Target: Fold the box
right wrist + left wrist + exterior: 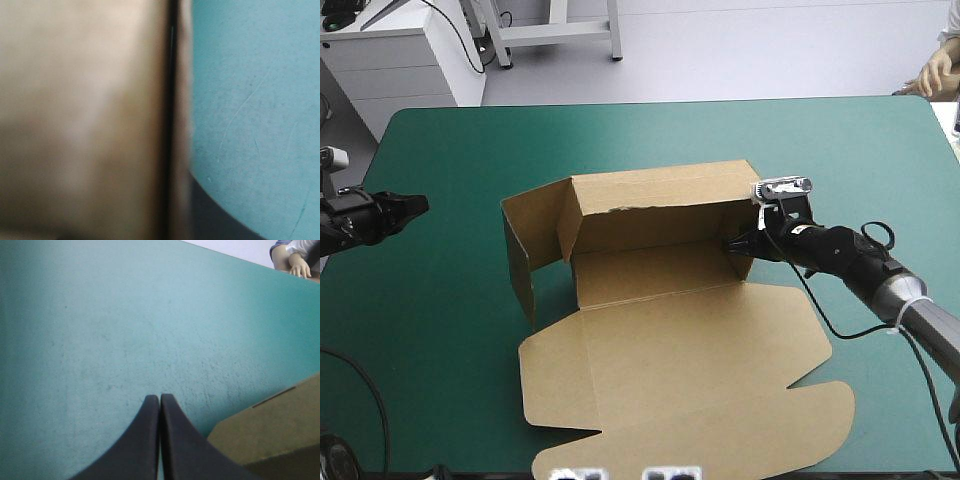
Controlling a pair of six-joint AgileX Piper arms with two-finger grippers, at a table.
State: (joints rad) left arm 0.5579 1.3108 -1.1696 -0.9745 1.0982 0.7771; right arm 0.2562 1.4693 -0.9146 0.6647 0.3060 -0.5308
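- Your broad bench with the teal-green cover and rounded corners (440, 330) fills most of the high view.
- Beyond its far edge you see a smooth, pale grey floor (740, 50).
- A white boxy cabinet (410, 70) stands off the bench's far left corner.
- Light lies brighter over the cover's right side.

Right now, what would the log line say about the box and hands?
box: back and left walls up, lid flat | left hand: shut, off box | right hand: shut on box's right end

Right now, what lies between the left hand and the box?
Nothing but bare teal-green cover separates the left hand from the box, per the high view.
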